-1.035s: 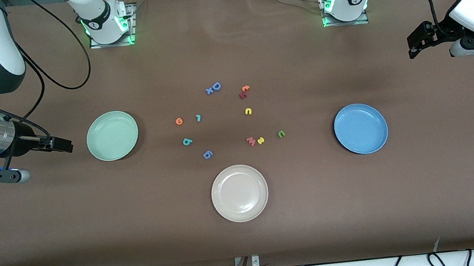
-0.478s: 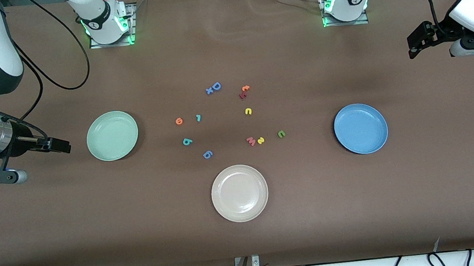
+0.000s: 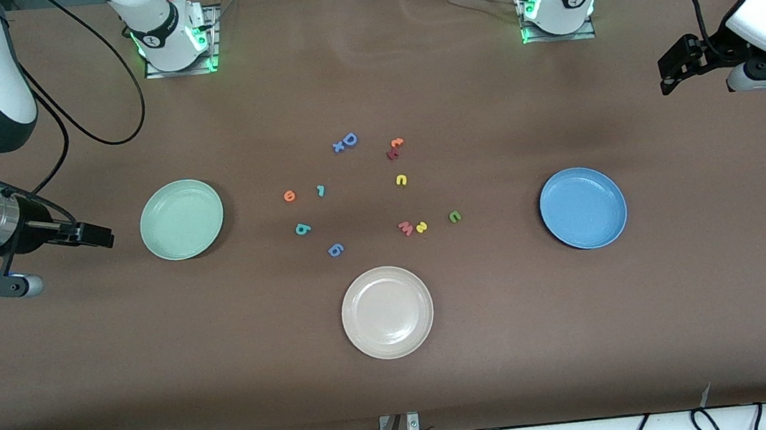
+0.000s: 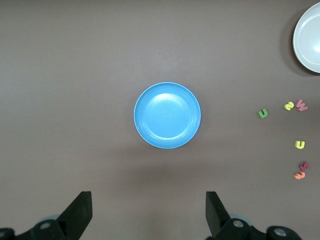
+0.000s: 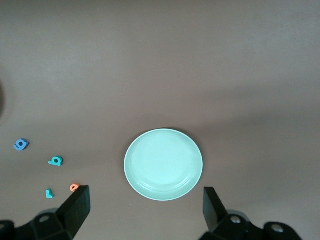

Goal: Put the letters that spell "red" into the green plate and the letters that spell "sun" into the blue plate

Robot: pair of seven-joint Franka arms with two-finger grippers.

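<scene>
Overhead, the right gripper (image 3: 97, 236) hangs with its jaws spread wide and nothing between them, above bare tabletop at the right arm's end of the brown table (image 3: 723, 291), just beside the green plate (image 3: 181, 219); its fingers (image 5: 75, 207) frame that plate in the right wrist view. At the other end, the left gripper (image 3: 673, 70) hovers equally wide open and empty, up above the table near its edge, its fingers (image 4: 80, 212) showing in the left wrist view with the blue plate (image 3: 583, 207) seen between them, well below. Both plates hold nothing. Between them the foam letters lie scattered on the table. The orange "e" (image 3: 289, 196) and the teal "r" (image 3: 321, 191) sit side by side, with the teal "d" (image 3: 303, 229) nearer the front camera and a blue "g"-like letter (image 3: 336, 250) nearer still. Toward the blue plate lie the yellow arch letter (image 3: 401, 180), the yellow "s" (image 3: 421, 226) touching or just beside a pink-red "w" (image 3: 405, 227), and the green arch letter (image 3: 454, 216). Farther from the camera rest a big blue "D" (image 3: 346, 142) and a red-orange letter pair (image 3: 395, 148). A cream-white plate (image 3: 387, 312), also empty, sits nearest the camera.
</scene>
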